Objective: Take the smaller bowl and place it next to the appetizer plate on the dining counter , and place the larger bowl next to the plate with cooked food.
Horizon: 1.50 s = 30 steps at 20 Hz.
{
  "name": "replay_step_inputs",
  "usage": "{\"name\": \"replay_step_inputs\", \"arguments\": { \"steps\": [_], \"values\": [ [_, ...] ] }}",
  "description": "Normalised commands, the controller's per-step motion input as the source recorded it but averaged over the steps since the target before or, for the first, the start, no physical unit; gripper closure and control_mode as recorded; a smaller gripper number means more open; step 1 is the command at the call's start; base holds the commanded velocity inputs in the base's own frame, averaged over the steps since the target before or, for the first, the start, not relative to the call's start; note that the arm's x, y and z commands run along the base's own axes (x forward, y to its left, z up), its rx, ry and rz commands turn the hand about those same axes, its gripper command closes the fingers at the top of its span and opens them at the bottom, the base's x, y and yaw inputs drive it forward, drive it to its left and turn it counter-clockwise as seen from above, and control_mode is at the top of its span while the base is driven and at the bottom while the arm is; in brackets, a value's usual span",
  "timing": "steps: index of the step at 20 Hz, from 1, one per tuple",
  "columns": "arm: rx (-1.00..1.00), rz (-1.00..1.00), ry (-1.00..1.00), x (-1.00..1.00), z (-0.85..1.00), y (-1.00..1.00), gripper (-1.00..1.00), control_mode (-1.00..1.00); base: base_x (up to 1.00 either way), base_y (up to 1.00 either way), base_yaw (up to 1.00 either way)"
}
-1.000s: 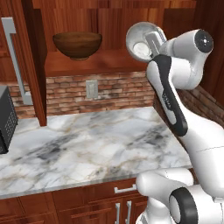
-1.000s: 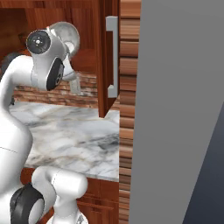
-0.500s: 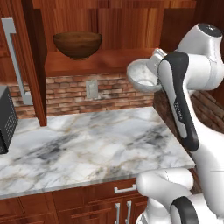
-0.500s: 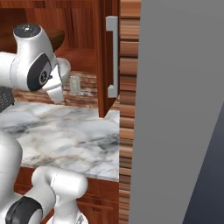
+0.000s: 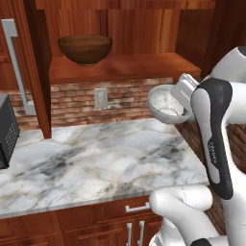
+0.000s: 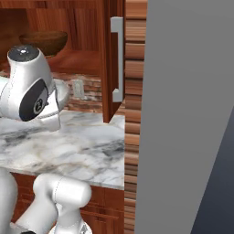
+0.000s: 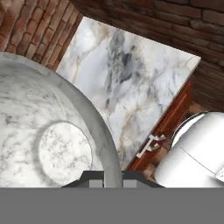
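Note:
The smaller bowl [image 5: 166, 103], white-grey and speckled, hangs in the air above the right end of the wall counter, slightly tilted. My gripper [image 5: 181, 95] is shut on its right rim. In the hand view the smaller bowl [image 7: 43, 131] sits at the left, and its rim runs down into my gripper [image 7: 110, 180] at the bottom edge. The larger bowl [image 5: 85, 48], wide and dark brown, stands on the wooden shelf above the brick wall; the right base view shows the larger bowl [image 6: 43, 41] behind my arm. The appetizer plate, the plate with cooked food and the dining counter are out of view.
A marble-topped wall counter [image 5: 96, 158] lies below the bowl. A dark microwave [image 5: 7, 129] stands at its left end. A cabinet door with a grey handle [image 5: 17, 67] hangs at the left. A tall grey panel [image 6: 183, 114] bounds the right side.
My arm has come down from shelf height with the smaller bowl and drawn it back toward my body. The bowl now hangs lower, its opening turned more upward.

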Motion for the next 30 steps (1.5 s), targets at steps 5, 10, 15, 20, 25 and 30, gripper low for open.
{"name": "replay_step_inputs", "arguments": {
  "steps": [5,10,15,20,25,30],
  "values": [
    [0.04,0.01,-0.17,-0.55,-0.06,0.02,1.00,1.00,-0.40,0.12,0.05],
    [0.00,0.00,0.00,0.00,0.00,0.00,1.00,1.00,-1.00,0.52,0.12],
    [0.00,0.00,0.00,0.00,0.00,0.00,1.00,1.00,-1.00,0.88,0.20],
    [0.00,0.00,0.00,0.00,0.00,0.00,1.00,1.00,-0.10,0.54,0.82],
    [0.00,0.00,0.00,0.00,0.00,0.00,1.00,1.00,0.00,0.00,1.00],
    [0.00,0.00,0.00,0.00,0.00,0.00,1.00,1.00,0.00,0.00,1.00]
  ]
}}
